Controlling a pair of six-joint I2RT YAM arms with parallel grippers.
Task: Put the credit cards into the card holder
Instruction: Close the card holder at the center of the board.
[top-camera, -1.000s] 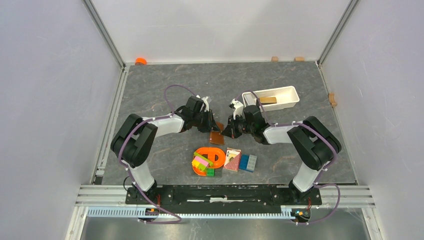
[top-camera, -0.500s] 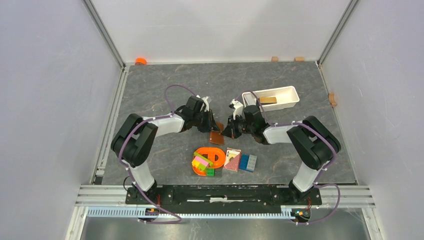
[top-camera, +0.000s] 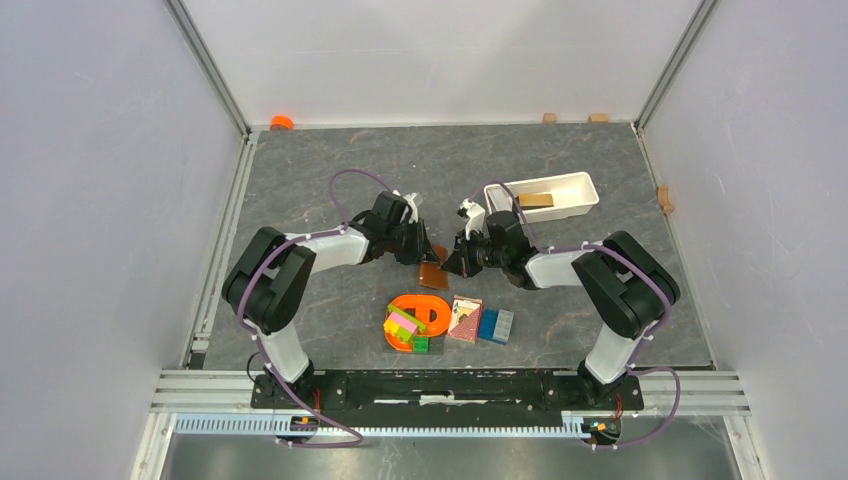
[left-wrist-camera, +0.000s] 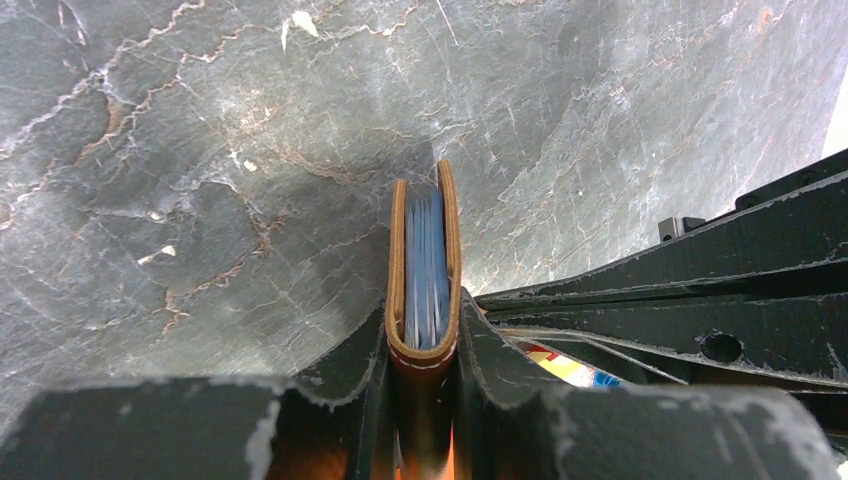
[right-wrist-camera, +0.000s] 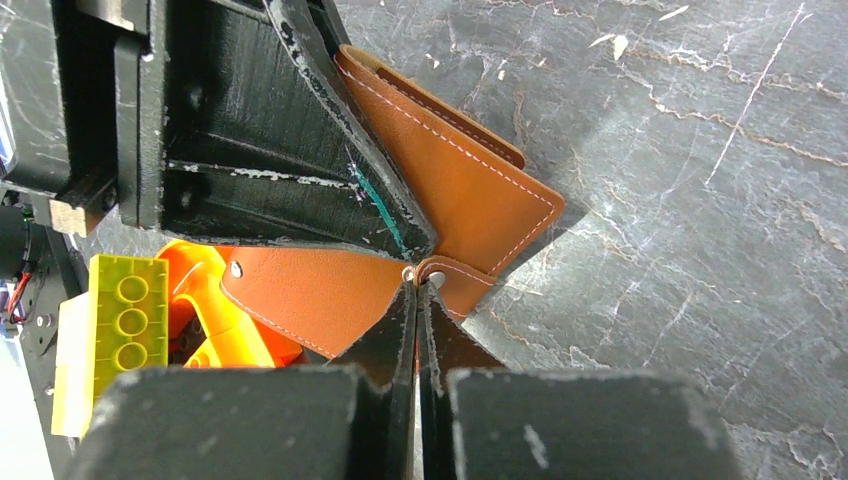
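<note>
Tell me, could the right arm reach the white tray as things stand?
Probably yes: the white tray lies close beyond the right gripper, bare tabletop between. But that gripper looks pinched on the card holder and must let go first.

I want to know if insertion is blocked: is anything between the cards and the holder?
Nothing visible. The blue cards already sit inside the holder, which the left pincer clamps; the right pincer pinches its clasp flap.

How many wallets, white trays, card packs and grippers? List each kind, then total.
card holder: 1
white tray: 1
red card pack: 1
grippers: 2 (left gripper, right gripper)
Total: 5
</note>
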